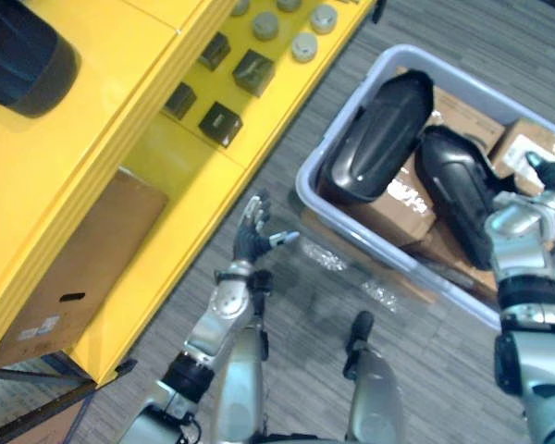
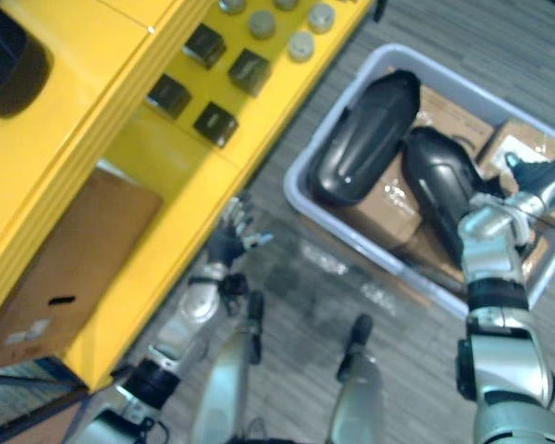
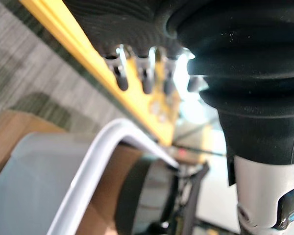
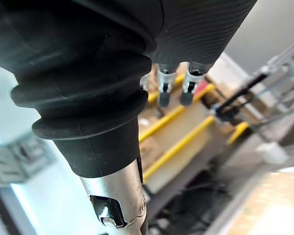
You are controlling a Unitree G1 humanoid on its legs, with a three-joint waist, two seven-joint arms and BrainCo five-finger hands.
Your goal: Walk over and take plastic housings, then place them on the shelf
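Two glossy black plastic housings lie in a pale grey bin (image 1: 305, 190) on cardboard boxes: one (image 1: 379, 139) towards the shelf, the other (image 1: 458, 190) beside it on the right. A third black housing (image 1: 23, 51) rests on top of the yellow shelf (image 1: 102, 139) at the far left. My left hand (image 1: 254, 233) is open in the air between shelf and bin, holding nothing; its straight fingers (image 3: 137, 73) hang above the carpet beside the bin. My right hand (image 1: 550, 174) hovers over the bin's right side, next to the second housing, with its fingers (image 4: 171, 88) straight and empty.
Small black boxes (image 1: 220, 122) and grey round parts (image 1: 303, 46) sit on a lower level of the shelf. A brown cardboard box (image 1: 83, 268) stands on the same level. Clear plastic wrap (image 1: 351, 273) lies on the grey carpet beside the bin.
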